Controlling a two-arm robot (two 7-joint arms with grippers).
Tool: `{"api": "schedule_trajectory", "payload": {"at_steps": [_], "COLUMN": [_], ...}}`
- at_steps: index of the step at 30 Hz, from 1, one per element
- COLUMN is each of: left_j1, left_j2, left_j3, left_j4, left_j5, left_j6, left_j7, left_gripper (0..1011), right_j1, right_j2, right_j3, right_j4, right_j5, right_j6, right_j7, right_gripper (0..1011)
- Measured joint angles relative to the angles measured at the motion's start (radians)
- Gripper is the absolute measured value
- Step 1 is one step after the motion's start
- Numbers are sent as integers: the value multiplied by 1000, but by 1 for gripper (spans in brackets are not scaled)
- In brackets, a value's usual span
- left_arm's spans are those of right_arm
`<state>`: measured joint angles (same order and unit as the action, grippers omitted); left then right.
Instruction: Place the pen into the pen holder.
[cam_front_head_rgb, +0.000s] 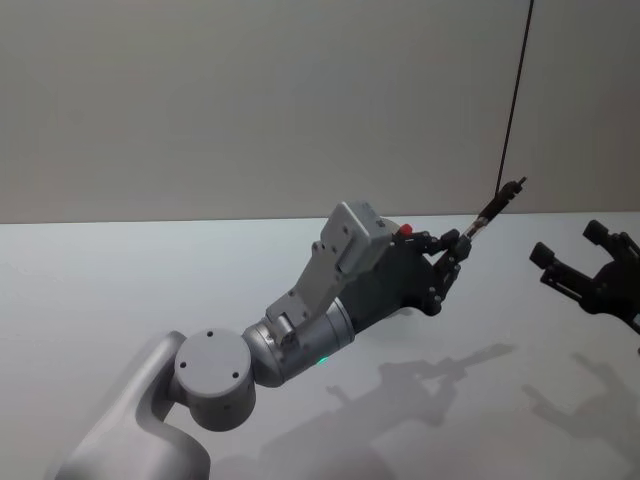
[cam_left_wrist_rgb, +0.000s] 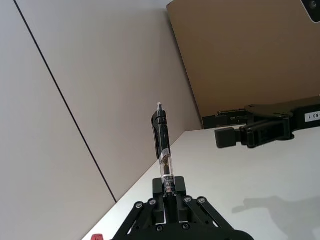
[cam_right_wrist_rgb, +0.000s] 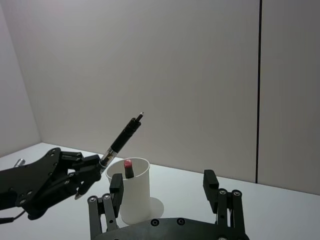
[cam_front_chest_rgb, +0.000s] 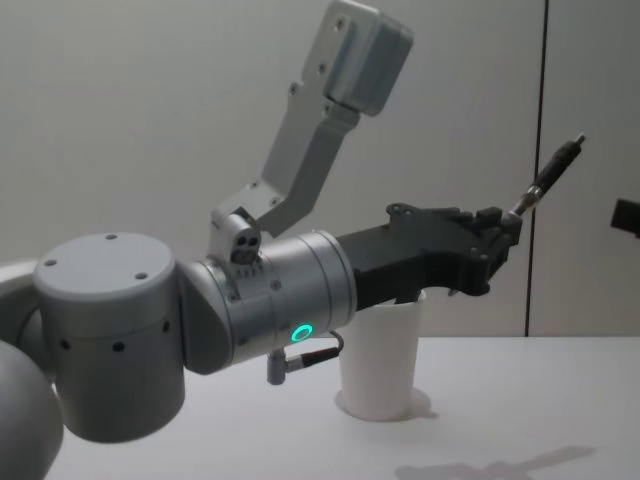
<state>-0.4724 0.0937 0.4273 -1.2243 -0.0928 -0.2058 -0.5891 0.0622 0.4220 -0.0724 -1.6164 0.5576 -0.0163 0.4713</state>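
pen (cam_front_head_rgb: 490, 210) is raised above the white counter (cam_front_head_rgb: 100, 290), its lower end clamped between the fingers of the left gripper (cam_front_head_rgb: 455, 245). it slants up with the black clip end highest, near the pen holder (cam_right_wrist_rgb: 135, 200) but outside it. the pen holder, a white paper cup, stands upright on the counter, and a dark stick with a red tip (cam_right_wrist_rgb: 128, 167) leans inside it. behind the counter runs a plain pale wall with 1 dark vertical seam (cam_front_head_rgb: 515, 90), and the left wrist view adds a brown board (cam_left_wrist_rgb: 250, 55) at the counter's far side. in the chest view the left arm's dark forearm crosses in front of the cup's rim, so the cup's top is covered there. the pen's writing tip pokes out just below the fingers and can be made out. the left arm reaches forward from its round grey joint, wrist angled upward. the right gripper (cam_front_head_rgb: 570, 245) hovers off to the right, above the counter and well apart from the pen, its 2 fingers spread wide with nothing between them.
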Motion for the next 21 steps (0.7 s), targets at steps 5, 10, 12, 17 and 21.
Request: {"api": "schedule_trajectory", "payload": {"at_steps": [5, 10, 12, 17, 21], "left_j1": [0, 0, 0, 0, 0], "left_j2": [0, 0, 0, 0, 0], "left_j3": [0, 0, 0, 0, 0], "left_j4": [0, 0, 0, 0, 0], "left_j5": [0, 0, 0, 0, 0], "left_j6": [0, 0, 0, 0, 0], "left_j7": [0, 0, 0, 0, 0], "left_gripper": [139, 139, 139, 139, 139], "right_j1": [4, 12, 18, 32, 50], "right_j2": [0, -3, -5, -12, -20], "right_j3": [6, 9, 10, 10, 6], "right_j4": [18, 42, 53, 84, 114], "right_j5": [54, 105, 129, 174, 208], "right_j6": [-16, -29, -35, -43, -44], "right_j7": [23, 43, 54, 75, 96], "right_gripper": [1002, 1002, 1002, 1002, 1002]}}
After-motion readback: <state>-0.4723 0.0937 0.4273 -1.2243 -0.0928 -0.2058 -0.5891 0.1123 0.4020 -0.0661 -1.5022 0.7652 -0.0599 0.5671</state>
